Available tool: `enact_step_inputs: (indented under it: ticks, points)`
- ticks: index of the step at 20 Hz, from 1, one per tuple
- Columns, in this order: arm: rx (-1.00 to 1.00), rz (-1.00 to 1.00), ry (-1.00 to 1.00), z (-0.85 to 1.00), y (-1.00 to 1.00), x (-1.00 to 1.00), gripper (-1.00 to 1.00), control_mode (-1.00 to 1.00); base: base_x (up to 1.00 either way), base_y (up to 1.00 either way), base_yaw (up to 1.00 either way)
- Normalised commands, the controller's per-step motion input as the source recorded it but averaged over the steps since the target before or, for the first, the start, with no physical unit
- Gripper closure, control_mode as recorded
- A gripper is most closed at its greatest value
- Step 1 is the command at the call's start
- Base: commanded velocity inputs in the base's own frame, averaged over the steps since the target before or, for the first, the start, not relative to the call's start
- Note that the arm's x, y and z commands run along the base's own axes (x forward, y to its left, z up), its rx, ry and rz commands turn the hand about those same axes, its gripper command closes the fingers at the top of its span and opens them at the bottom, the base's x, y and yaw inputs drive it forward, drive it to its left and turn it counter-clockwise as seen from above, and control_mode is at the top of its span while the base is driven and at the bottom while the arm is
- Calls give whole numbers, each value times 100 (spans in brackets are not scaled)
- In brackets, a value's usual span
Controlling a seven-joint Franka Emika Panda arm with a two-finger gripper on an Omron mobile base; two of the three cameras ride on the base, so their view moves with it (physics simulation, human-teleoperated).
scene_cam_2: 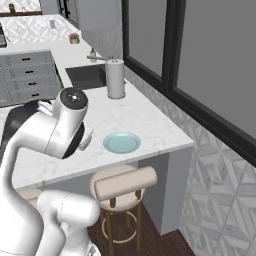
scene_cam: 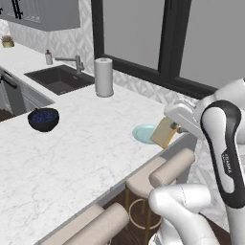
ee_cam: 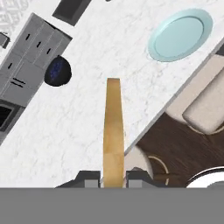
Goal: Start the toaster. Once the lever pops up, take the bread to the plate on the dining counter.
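On the dining counter (scene_cam: pixel 72 158) a dark bowl of blueberries (scene_cam: pixel 43 119) sits well apart from the plate (scene_cam: pixel 143 133), out toward nine o'clock from it in the left base view; a white paper-towel roll (scene_cam: pixel 104 77) stands upright beyond the plate at about eleven o'clock, with the black sink (scene_cam: pixel 60 78) and its faucet (scene_cam: pixel 72 61) farther back. Beige cushioned stools (scene_cam: pixel 160 174) line the near edge of the counter, one directly below the plate. The plate is bare and nothing lies on the marble between it and the counter edge. The claw (ee_cam: pixel 113 177) is closed to a narrow gap on the bread (ee_cam: pixel 113 131), its two dark fingertips (ee_cam: pixel 89 178) pressing the slice's flat faces near one end, so that the hand view sees the slice edge-on, running toward twelve o'clock. In the left base view the bread hangs tilted over the counter's edge, just beside the plate at about four o'clock, above the surface. In the hand view the plate lies toward one o'clock of the slice's far tip.
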Motion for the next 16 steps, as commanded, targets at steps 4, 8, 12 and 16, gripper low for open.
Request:
enact_step_inputs:
  ticks: [4, 8, 12, 16]
  points:
    - [0, 37, -1, -2, -41, 50, 100, -100, 0, 0, 0]
    - [2, 19, 0, -23, -64, 42, 100, -100, 0, 0, 0]
    - [7, 1, -12, -35, -44, 45, 100, -100, 0, 0, 0]
    - [4, -3, -19, -44, -18, 52, 100, -100, 0, 0, 0]
